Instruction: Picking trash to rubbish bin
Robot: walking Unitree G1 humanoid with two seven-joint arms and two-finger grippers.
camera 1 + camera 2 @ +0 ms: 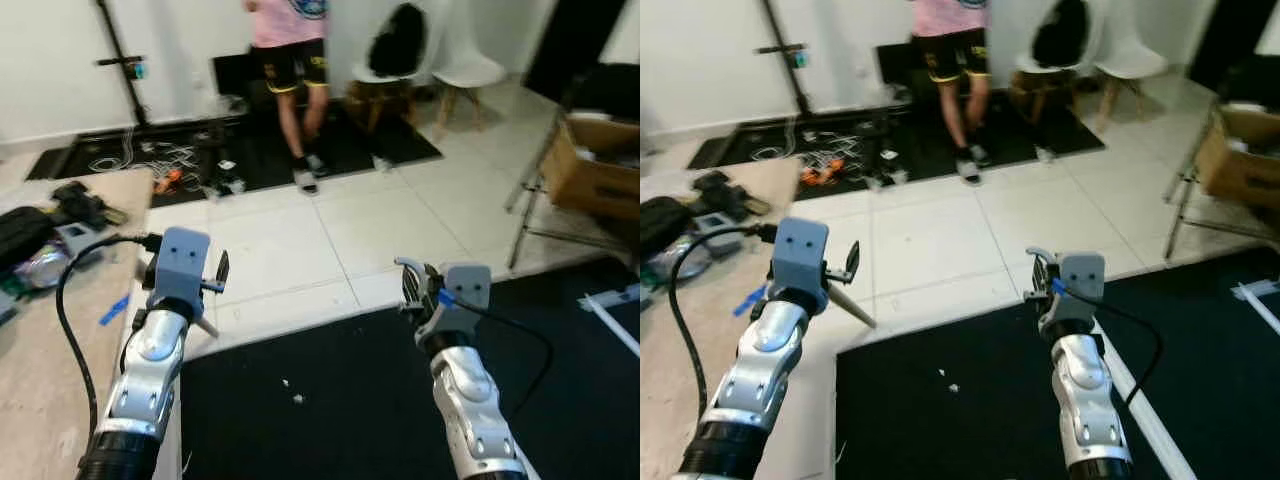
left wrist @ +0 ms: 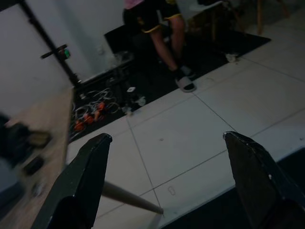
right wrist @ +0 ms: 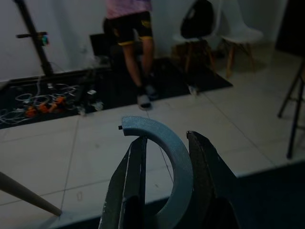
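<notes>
Your right gripper (image 3: 164, 191) is raised over the far edge of the black mat (image 1: 360, 410), its fingers closed narrowly on a grey curved strip of trash (image 3: 164, 143) that arcs up between them. Your left gripper (image 2: 167, 191) is held up beside the desk (image 1: 40, 340) at your left, fingers spread wide with nothing between them. Ahead of you across the white tiled floor (image 1: 300, 250) a person (image 1: 290, 60) stands on a dark rug, with white chairs (image 1: 465, 75) beyond and a cardboard box (image 1: 590, 165) to your right.

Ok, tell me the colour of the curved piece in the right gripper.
Grey, a curved piece pinched in the right gripper; clearest in the right wrist view.
</notes>
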